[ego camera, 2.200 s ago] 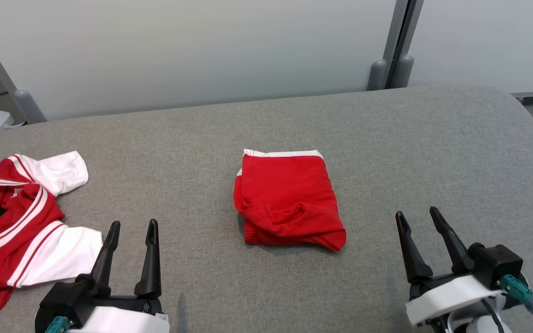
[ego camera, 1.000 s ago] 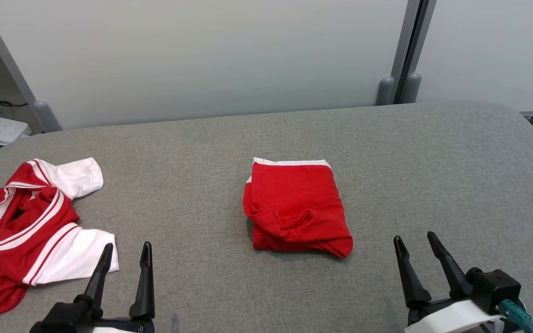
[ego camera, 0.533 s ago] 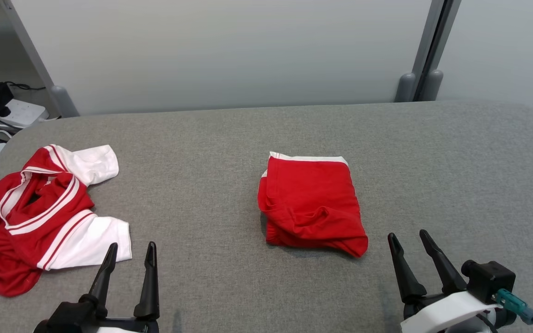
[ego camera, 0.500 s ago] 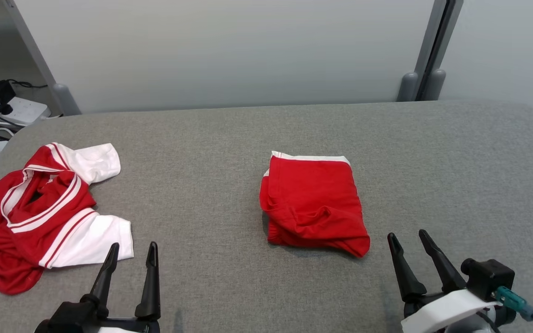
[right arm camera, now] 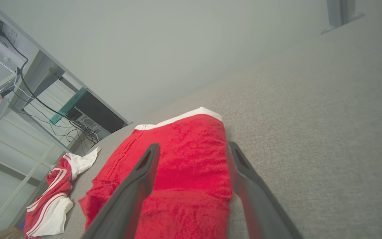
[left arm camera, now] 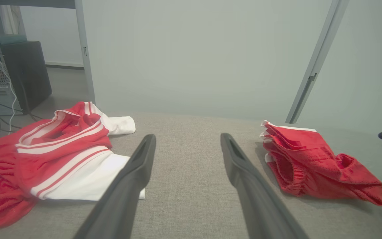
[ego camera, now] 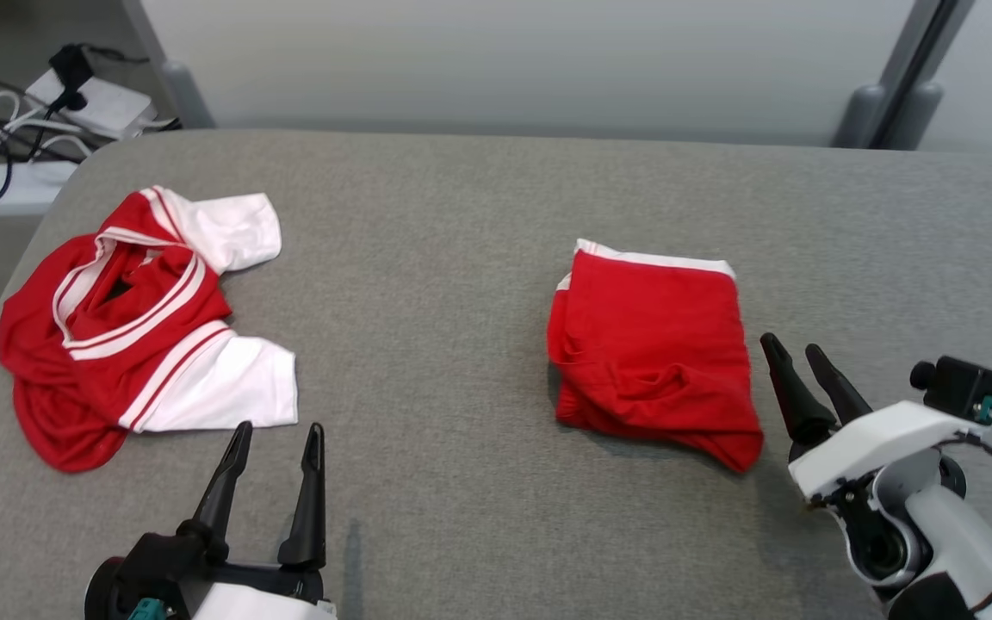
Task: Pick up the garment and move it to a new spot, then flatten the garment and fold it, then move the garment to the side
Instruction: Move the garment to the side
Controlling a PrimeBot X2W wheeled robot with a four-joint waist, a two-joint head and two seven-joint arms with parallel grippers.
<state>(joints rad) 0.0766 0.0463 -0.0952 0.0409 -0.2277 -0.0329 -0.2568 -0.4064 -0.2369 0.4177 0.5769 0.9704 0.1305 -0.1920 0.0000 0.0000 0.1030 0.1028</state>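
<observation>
A folded red garment (ego camera: pixel 651 344) with a white hem lies in the middle of the grey table (ego camera: pixel 427 258). It also shows in the left wrist view (left arm camera: pixel 310 162) and the right wrist view (right arm camera: pixel 177 172). My right gripper (ego camera: pixel 789 344) is open, close beside the garment's right edge, and holds nothing. Its fingers point along the garment in the right wrist view (right arm camera: pixel 193 145). My left gripper (ego camera: pixel 279 428) is open and empty near the front edge, also seen in its own view (left arm camera: pixel 187 136).
A crumpled red and white jersey (ego camera: pixel 134 319) lies at the table's left end, just ahead of my left gripper. Power strips and cables (ego camera: pixel 31 112) lie on the floor beyond the far left corner. Partition posts (ego camera: pixel 883 112) stand behind the table.
The head camera has turned and tilted down, shifting the whole picture. My right gripper has come forward to the folded garment's right edge. Both garments lie as before.
</observation>
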